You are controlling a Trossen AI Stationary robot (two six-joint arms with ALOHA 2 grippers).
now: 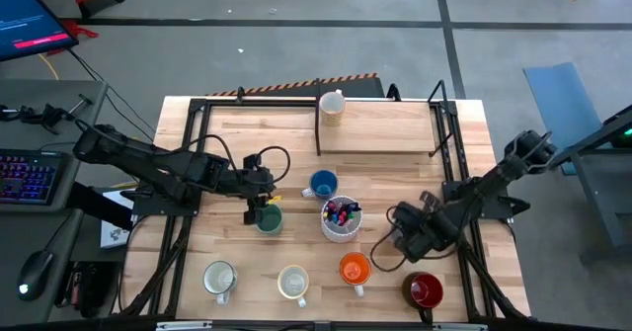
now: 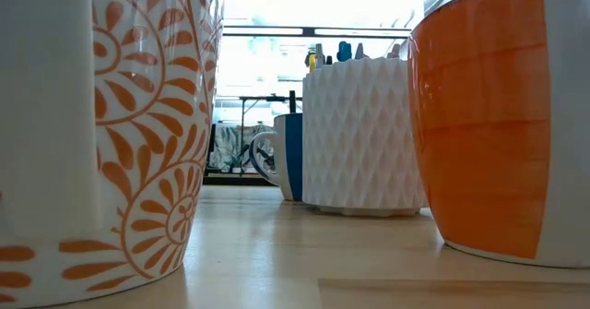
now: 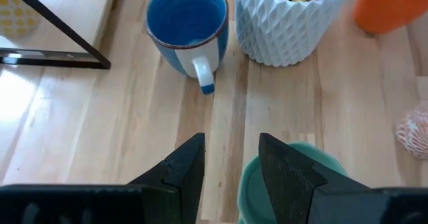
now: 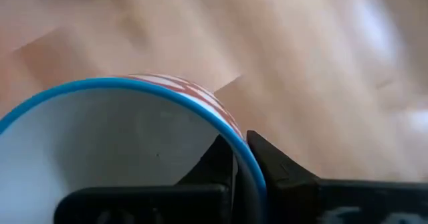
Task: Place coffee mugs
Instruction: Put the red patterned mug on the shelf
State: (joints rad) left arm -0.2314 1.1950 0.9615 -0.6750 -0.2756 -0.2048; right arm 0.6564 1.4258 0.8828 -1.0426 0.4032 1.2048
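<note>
Right wrist view: right gripper (image 4: 241, 158) pinched together on the blue rim of a white-inside, red-patterned mug (image 4: 127, 137).
Left gripper (image 3: 231, 164): fingers apart, one over the teal mug (image 3: 294, 184).
Ahead on the table (image 3: 100, 130): blue mug (image 3: 187, 23), pen cup (image 3: 287, 17).
High view: orange mug (image 1: 355, 269), dark red mug (image 1: 424, 290) at the front right.

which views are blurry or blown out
Low view: the window behind the white pen cup is blown out, and the near orange mug looms soft. Right wrist view: the blue mug rim is sharp, the table behind blurred. High view: evenly lit.
</note>
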